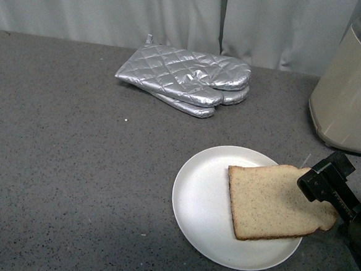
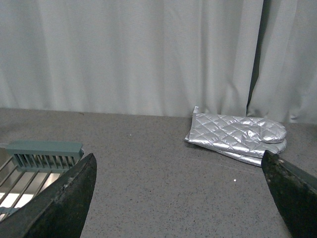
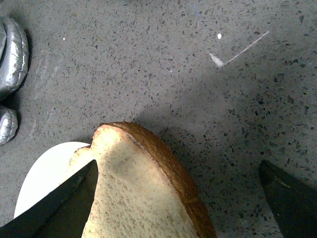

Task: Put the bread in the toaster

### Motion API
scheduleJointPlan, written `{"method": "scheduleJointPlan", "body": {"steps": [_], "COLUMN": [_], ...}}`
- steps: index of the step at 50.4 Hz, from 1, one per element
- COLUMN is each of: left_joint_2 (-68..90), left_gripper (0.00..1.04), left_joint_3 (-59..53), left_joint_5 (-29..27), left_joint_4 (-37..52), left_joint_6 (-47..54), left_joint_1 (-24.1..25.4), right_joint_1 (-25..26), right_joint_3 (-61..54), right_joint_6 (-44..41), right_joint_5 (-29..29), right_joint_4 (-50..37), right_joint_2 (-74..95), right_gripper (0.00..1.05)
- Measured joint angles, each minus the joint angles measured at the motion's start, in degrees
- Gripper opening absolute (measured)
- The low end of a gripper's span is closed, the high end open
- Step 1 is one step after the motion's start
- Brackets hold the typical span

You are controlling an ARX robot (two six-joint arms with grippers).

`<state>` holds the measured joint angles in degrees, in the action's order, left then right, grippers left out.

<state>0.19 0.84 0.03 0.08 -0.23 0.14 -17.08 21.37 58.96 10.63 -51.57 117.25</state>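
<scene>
Right claw (image 3: 178, 166): released, my jaws spread wide around the rounded end of the bread (image 1: 275, 201). One finger (image 3: 64, 208) crosses the slice's face and the other stands apart from the crust (nothing is pinched).
Left claw (image 2: 178, 156): released as well, jaws wide, only bare counter (image 1: 61, 164) between them. It does not show in the front view.
Bread: on the plate (image 1: 194, 198), over its 3 o'clock half. The rounded end overhangs the rim toward 3 o'clock, under my right claw (whether that end is raised off the rim I cannot tell).
Plate: white and round, at 5 o'clock in the front view.
Toaster (image 1: 350, 98): beige, at 2 o'clock from the plate, well apart from the bread and cut off by the frame's edge. Only a corner of its silver top shows.
Mitts (image 1: 187, 80): a quilted silver pair, stacked, at 11 o'clock from the plate, near the pale curtain (image 1: 115, 10).
Rack (image 2: 44, 154): wire bars with a grey-green end piece, beside one left finger (image 2: 64, 203) in the left wrist view.
</scene>
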Motion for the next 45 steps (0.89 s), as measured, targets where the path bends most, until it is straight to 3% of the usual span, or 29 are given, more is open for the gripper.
{"method": "scheduleJointPlan", "body": {"steps": [5,14,32,45], "left_joint_2": [0.0,0.0,0.0,0.0], "left_gripper": [0.98,0.98,0.98,0.98], "left_joint_3": [0.02,0.02,0.0,0.02], "left_joint_5": [0.0,0.0,0.0,0.0], "left_joint_4": [0.0,0.0,0.0,0.0], "left_joint_6": [0.0,0.0,0.0,0.0], "left_joint_1": [0.0,0.0,0.0,0.0], "right_joint_1": [-0.46,-0.9,-0.59,-0.2], "right_joint_3": [0.94,1.9,3.21,3.26], "right_joint_6": [0.04,0.46,0.59,-0.02], "right_joint_5": [0.35,0.09,-0.92,-0.17], "right_joint_4": [0.66,1.92,8.63,17.11], "right_joint_2": [0.28,0.55,-9.25,-23.93], "right_gripper": [0.95,0.71,0.04,0.02]}}
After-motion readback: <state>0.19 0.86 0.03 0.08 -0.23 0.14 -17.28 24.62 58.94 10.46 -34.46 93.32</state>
